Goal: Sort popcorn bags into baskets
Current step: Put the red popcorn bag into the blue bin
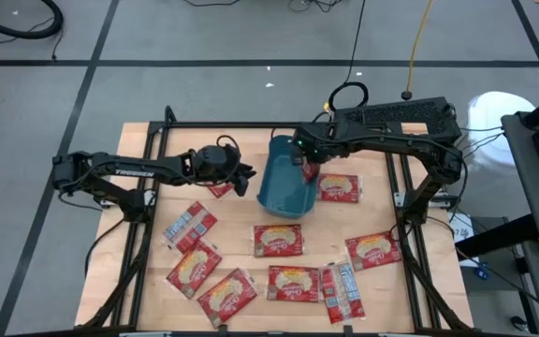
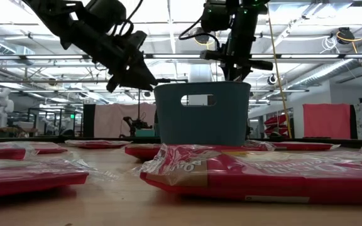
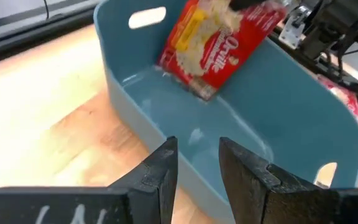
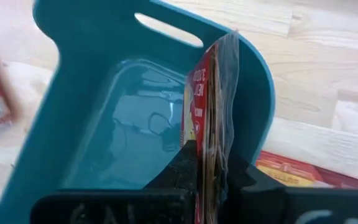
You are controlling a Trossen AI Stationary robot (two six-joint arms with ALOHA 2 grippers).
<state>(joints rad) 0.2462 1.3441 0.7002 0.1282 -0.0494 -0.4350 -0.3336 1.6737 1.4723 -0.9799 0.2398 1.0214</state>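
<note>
**Hanging a popcorn bag over the teal bin**

Pinching 1 popcorn bag [image 3: 219, 46] on edge, the right gripper [image 4: 207, 177] holds it over the teal basket [image 1: 279, 183], its lower corner down inside the bin near the end wall with the handle slot. Nothing else can be seen on the bin's floor.

The left gripper [image 3: 194, 171] hovers just beside the basket's rim, its fingers [image 3: 160, 177] a little apart with nothing between them.

The basket stands near the middle of the wooden table [image 1: 138, 140]. Other red popcorn bags [image 1: 279, 241] lie flat on the table around it, 2 showing silvery backs.
</note>
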